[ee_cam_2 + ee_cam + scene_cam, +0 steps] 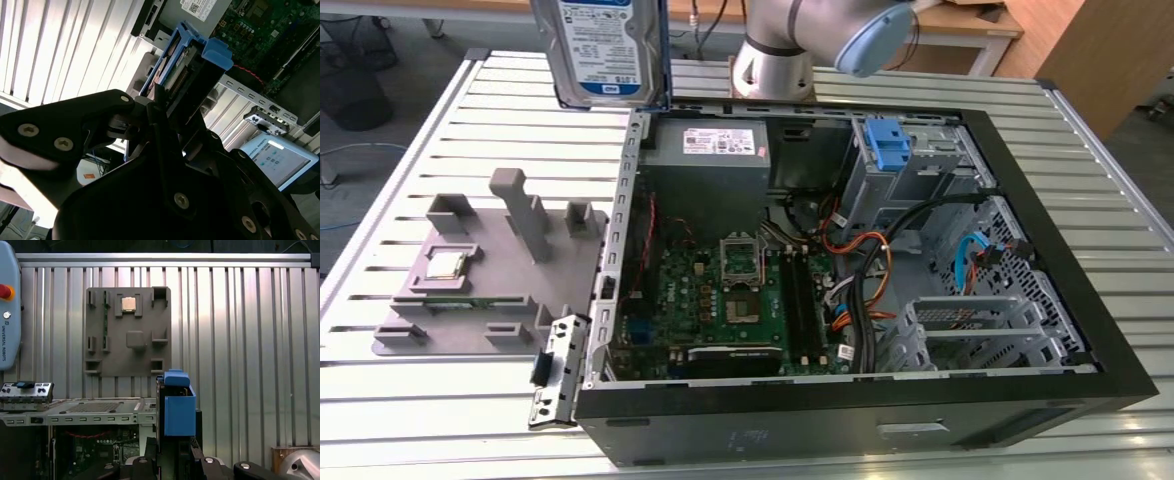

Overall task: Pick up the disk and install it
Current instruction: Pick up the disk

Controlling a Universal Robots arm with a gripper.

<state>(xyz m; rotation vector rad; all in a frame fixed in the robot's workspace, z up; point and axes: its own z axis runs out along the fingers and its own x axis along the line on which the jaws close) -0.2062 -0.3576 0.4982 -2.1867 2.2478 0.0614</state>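
In the exterior view the disk (603, 50) hung at the upper left of the frame. It stood upright with its white and blue label facing the camera, clear of the slatted table (400, 150) and just beyond the far left corner of the open computer case (1067, 300). The arm (781, 45) stood at the top centre, behind the case. Inside the case lay the motherboard (720, 290), with the grey power supply (707, 145) above it in the frame and a blue bay latch (891, 145) at the upper right. At the left centre a grey fixture plate (480, 290) lay on the table and carried a small silver chip (447, 263).

In the second wrist view the gripper (170, 102) was closed on the disk (192, 65). Its black fingers (162, 120) pressed in from either side, and the disk's blue bracket stuck out past them. The power supply (200, 7) and the motherboard (270, 25) lay beyond the disk. A lit screen (277, 160) sat beside the case.

In the first wrist view the disk (177, 410) was seen edge-on, rising out of the gripper (175, 442), blue bracket foremost. Beyond it lay the fixture plate (127, 355) with the chip (129, 304) on the table (250, 340). The case's rim (75, 417) ran beside the disk.
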